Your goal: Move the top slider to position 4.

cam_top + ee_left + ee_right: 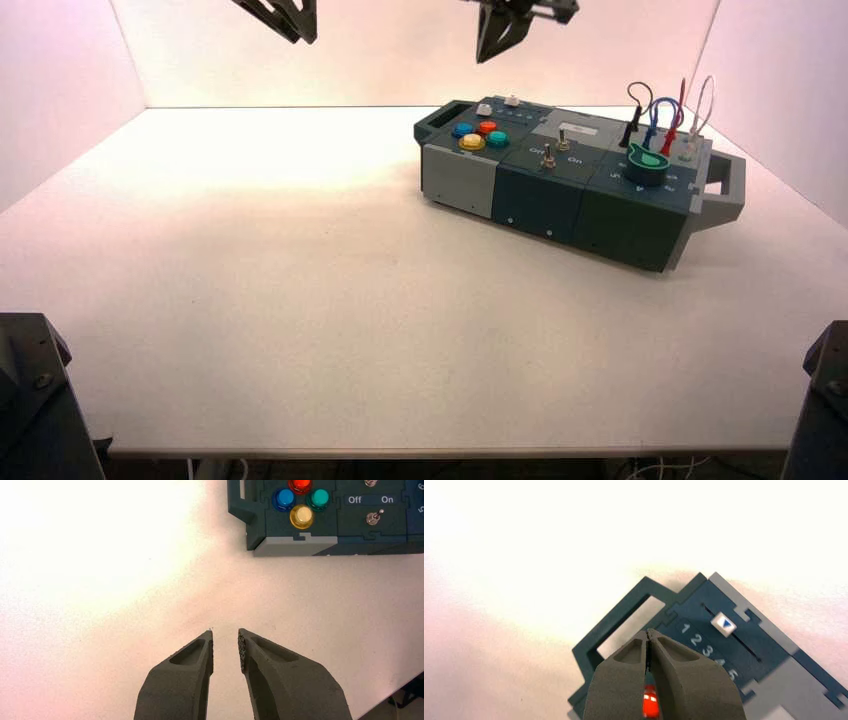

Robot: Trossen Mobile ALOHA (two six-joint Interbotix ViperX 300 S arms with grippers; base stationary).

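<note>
Hovering right hand (648, 631) | top slider (724, 624) below (apart) | left hand (225, 631) off leftward

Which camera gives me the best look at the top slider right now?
The right wrist view: it shows the top slider's white cap whole, with its blue triangle, slot and the numbers 1 to 5 alongside. The high view shows the cap only as a small white block near the box's far edge. The left wrist view doesn't include it.
</note>
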